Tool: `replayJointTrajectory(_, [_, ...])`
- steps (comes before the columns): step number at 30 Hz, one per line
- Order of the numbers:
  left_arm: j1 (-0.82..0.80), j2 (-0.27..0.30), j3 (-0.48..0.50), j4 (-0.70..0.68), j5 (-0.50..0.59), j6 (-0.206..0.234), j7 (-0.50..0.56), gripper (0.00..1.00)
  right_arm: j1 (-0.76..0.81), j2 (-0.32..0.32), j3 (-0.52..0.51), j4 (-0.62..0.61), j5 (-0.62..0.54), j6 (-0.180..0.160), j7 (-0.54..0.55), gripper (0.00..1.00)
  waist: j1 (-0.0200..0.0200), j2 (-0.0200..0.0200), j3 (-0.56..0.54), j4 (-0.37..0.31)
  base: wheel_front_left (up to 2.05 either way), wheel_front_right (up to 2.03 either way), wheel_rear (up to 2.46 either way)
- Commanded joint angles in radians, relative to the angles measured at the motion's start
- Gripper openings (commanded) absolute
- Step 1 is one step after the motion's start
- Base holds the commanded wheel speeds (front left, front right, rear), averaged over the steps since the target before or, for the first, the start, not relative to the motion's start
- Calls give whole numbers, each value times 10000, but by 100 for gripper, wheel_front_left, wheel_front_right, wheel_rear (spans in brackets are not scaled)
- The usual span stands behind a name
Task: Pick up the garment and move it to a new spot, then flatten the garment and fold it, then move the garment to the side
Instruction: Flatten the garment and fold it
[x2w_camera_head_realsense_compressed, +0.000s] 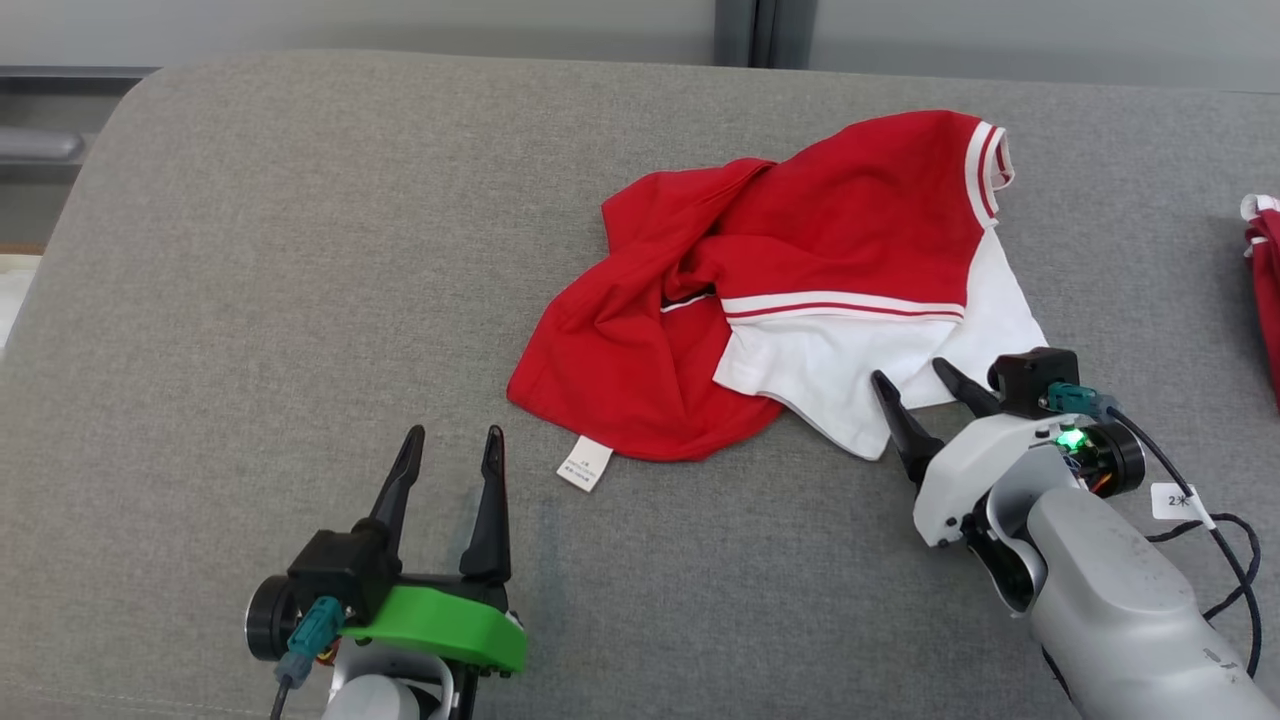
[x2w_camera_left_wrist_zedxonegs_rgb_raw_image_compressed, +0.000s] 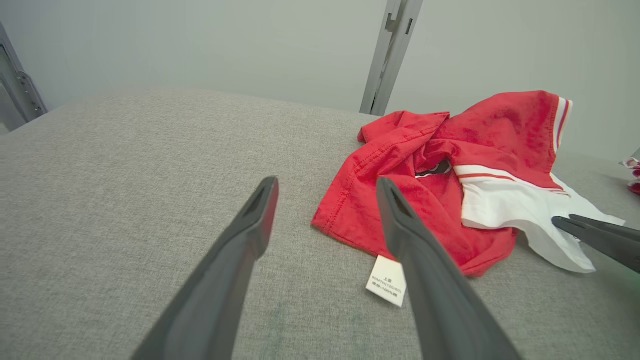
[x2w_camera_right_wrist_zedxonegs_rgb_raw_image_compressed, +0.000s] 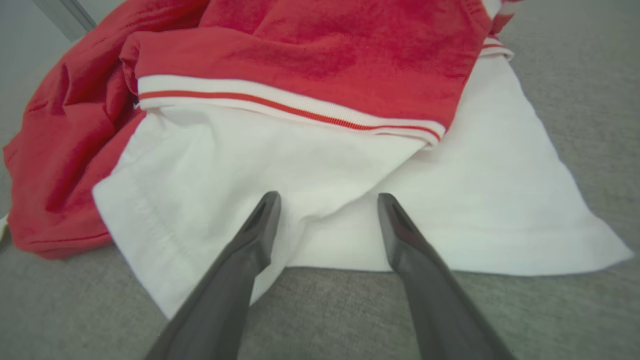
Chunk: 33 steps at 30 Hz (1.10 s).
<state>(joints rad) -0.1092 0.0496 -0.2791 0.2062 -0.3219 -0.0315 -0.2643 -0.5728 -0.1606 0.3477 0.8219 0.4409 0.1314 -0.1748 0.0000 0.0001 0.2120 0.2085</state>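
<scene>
I have a wide grey cushion (x2w_camera_head_realsense_compressed: 250, 300) under both arms, with a pale wall behind it. The shirt (x2w_camera_head_realsense_compressed: 800, 230) lies crumpled on it, right of centre and toward the far side. It is mostly red, with a white panel on its near right side and striped red-and-white trim.

My right gripper (x2w_camera_head_realsense_compressed: 909, 372) is at the near edge of that white panel. Its jaws are spread wide with nothing between them, and the tips lie over the hem. I cannot tell whether they touch the cloth.

My left gripper (x2w_camera_head_realsense_compressed: 454, 432) sits over bare cushion, near the shirt's lower left corner but apart from it, also wide open and holding nothing.

Another piece of red cloth (x2w_camera_head_realsense_compressed: 1265, 290) shows at the far right edge. A black cable (x2w_camera_head_realsense_compressed: 1225, 540) loops beside my right forearm. A small white label (x2w_camera_head_realsense_compressed: 584, 463) sticks out from the shirt's near red hem, flat on the cushion.
</scene>
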Motion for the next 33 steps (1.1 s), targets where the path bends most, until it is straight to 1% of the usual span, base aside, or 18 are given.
replayJointTrajectory(1, [-156,20,19,23,-21,19,4,100,-164,20,-5,81,106,-17,53,100,0,-1,42,116,0,0,0])
replayJointTrajectory(14, [-218,20,33,6,-58,64,4,100,-965,42,303,387,500,-17,-189,100,0,-1,120,227,0,0,0])
replayJointTrajectory(15, [-210,20,50,16,-46,61,4,100,-1003,-3,333,438,533,-17,-187,81,0,-1,115,220,0,0,0])
replayJointTrajectory(16, [-202,20,58,28,-31,55,4,100,-1053,-31,343,500,544,-17,-188,48,0,-1,109,215,0,0,0])
replayJointTrajectory(17, [-197,20,62,39,-10,47,4,100,-1123,-40,374,576,538,-17,-179,35,0,-1,105,211,0,0,0])
replayJointTrajectory(18, [-198,20,66,42,2,38,4,100,-1187,-19,408,653,526,-17,-138,16,0,-1,104,210,0,0,0])
replayJointTrajectory(19, [-207,20,75,40,9,25,4,100,-1270,24,445,758,530,-17,-112,0,0,-1,105,207,0,0,0])
replayJointTrajectory(26, [-173,20,33,58,46,-21,4,100,-1997,82,649,1098,357,-17,-476,0,0,-1,37,287,0,0,0])
replayJointTrajectory(33, [-12,20,-87,58,-77,20,4,100,-2738,-151,770,1218,84,-17,-656,0,0,-1,-119,501,0,0,0])
